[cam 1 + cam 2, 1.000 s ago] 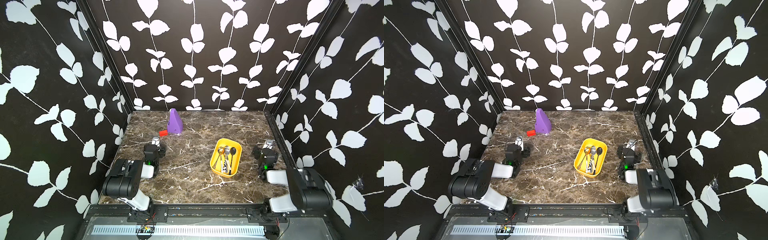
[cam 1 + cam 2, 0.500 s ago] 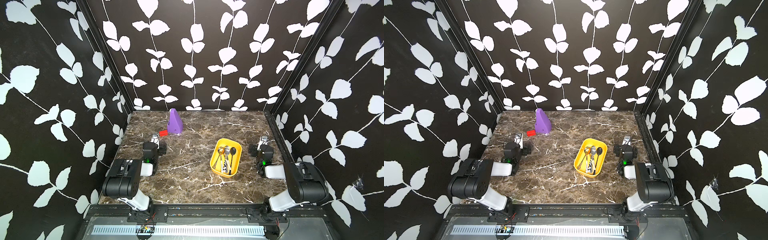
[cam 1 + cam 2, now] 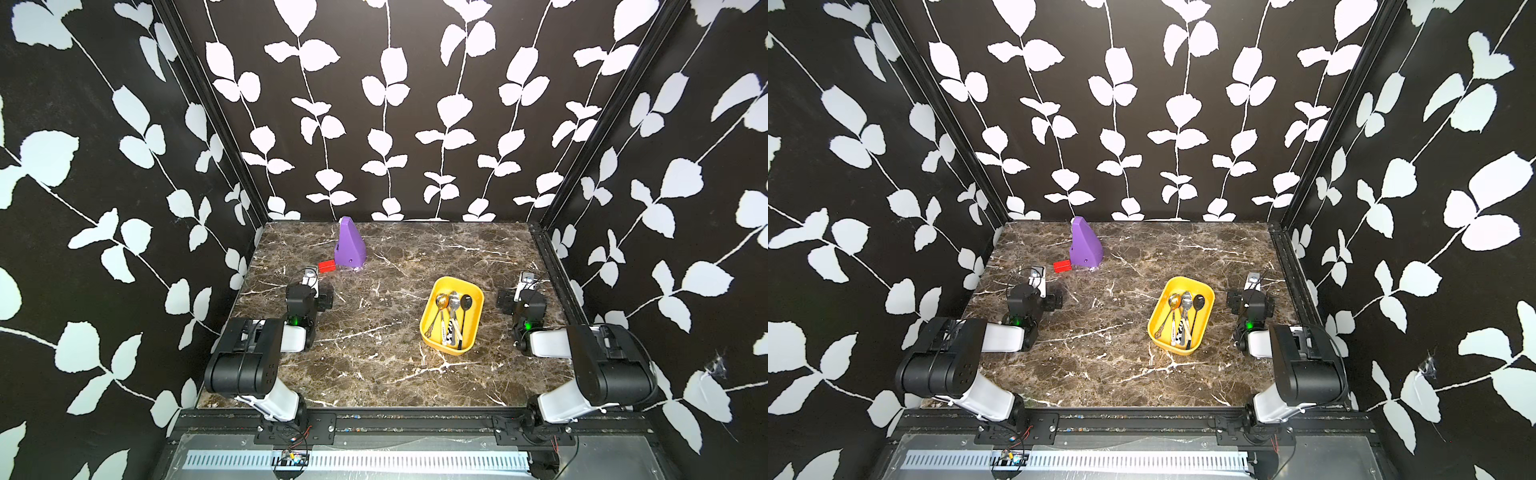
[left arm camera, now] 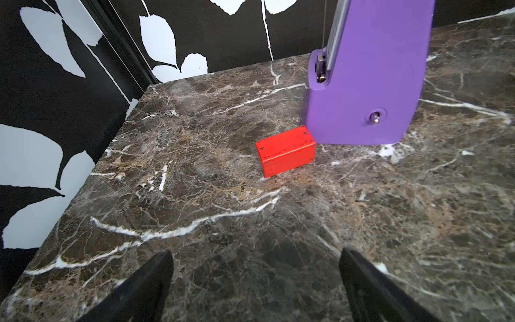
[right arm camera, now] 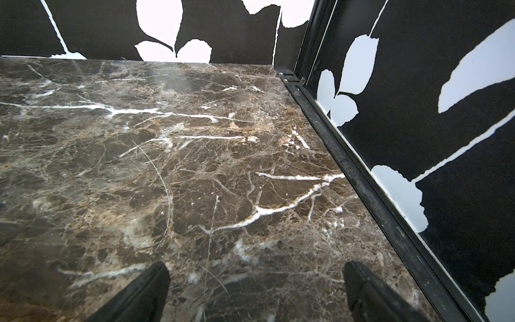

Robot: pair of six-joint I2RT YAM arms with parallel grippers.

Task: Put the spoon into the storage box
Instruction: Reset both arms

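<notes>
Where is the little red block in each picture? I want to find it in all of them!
Top views: the red block lies on the marble table, at the far left part, just left of the purple wedge.
Left wrist view: it sits mid-picture, right beside the wedge's base.
Right wrist view: not in it; only table and walls.
Shared landmark: the purple wedge next to the block.

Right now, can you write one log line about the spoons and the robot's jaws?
spoons: at least four inside storage box | left gripper: jaws open, empty | right gripper: jaws open, empty | table: no loose spoon visible
</notes>
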